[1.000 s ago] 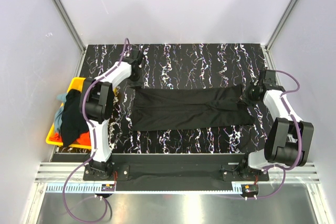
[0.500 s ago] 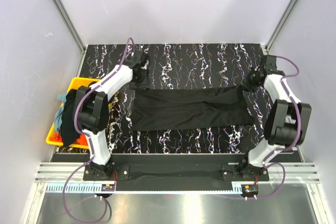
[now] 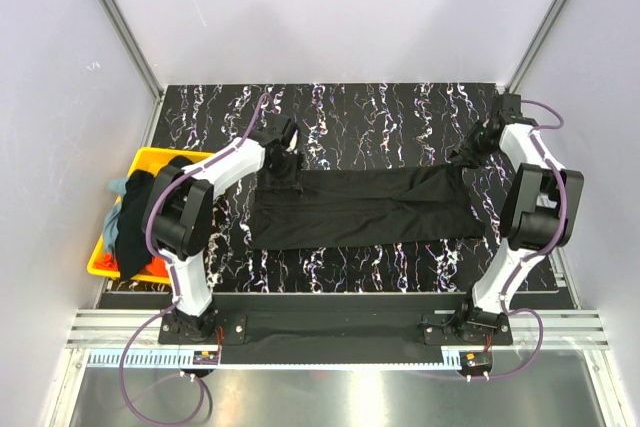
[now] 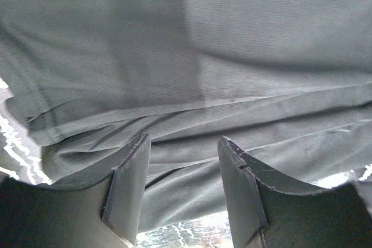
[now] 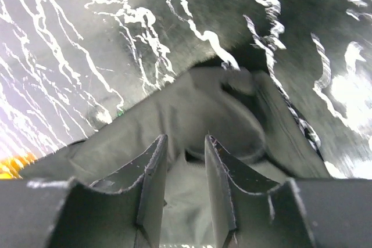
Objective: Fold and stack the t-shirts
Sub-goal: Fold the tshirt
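Across the middle of the black, white-veined tabletop a plain black cloth t-shirt is laid out flat. It is folded lengthwise into a long band, its ends pointing left and right. Over its far left corner the left gripper is positioned. In the left wrist view its fingers are seen spread apart, with creased fabric lying in the gap and beyond. At the far right corner the right gripper is placed, where the cloth is drawn up into a small hump (seen in the right wrist view just past the fingertips). Its fingers are held close together with cloth in the narrow gap; whether that cloth is actually pinched cannot be told. At the table's left edge a yellow plastic bin is filled with a heap of further shirts, black, grey-blue and orange-red.
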